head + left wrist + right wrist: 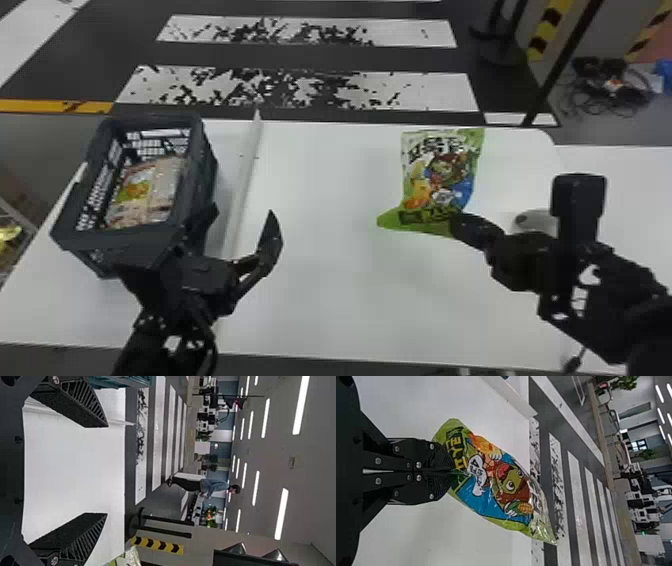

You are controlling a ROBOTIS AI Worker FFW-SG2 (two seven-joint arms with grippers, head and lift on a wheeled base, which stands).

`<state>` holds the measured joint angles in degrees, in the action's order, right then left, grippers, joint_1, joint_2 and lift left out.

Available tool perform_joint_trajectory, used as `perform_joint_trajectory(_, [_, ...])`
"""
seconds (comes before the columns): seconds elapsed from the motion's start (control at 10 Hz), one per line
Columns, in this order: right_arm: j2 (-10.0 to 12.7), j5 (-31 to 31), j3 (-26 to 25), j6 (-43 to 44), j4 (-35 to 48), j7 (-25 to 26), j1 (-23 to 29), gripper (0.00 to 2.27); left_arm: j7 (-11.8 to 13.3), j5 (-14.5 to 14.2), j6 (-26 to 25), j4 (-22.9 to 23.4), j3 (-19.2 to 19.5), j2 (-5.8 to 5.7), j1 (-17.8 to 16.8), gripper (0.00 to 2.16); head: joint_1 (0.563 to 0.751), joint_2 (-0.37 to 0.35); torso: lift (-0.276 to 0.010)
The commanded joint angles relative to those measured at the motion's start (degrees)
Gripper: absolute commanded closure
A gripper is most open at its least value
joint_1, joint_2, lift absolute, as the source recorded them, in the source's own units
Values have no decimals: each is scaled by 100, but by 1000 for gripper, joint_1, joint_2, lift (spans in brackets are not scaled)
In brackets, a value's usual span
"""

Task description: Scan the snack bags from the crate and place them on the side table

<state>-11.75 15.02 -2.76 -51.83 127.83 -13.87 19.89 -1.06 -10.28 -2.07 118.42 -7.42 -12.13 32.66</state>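
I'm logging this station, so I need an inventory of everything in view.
Crate: one, dark grey, table's left
Bagged snacks: at least one, tan and yellow, inside the crate
Snack bag: one, green and blue, in the right gripper
Table: one, white, foreground
Strip: one, white, right of the crate
Rounded object: one, whitish, partly hidden behind the right arm
Side surface: one, white, far right
Striped floor: dark and white, beyond the table
Cables: several, dark, floor, far right
Grippers: two, black; left near the crate, right holding the bag

White table [325,305]; dark crate [201,150] on left part.
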Motion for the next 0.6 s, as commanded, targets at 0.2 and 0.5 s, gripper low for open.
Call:
perform_joint_trajectory(0.2, [-706, -3638, 2113, 89, 277, 957, 129, 2263, 1, -44, -18, -3, -5, -35, -5, 80, 695, -30, -81])
perform_joint_trajectory(0.5, [-1093, -6697, 3792, -192, -144, 1458, -90, 2263, 1, -53, -18, 14, -14, -44, -14, 80, 695, -26, -81])
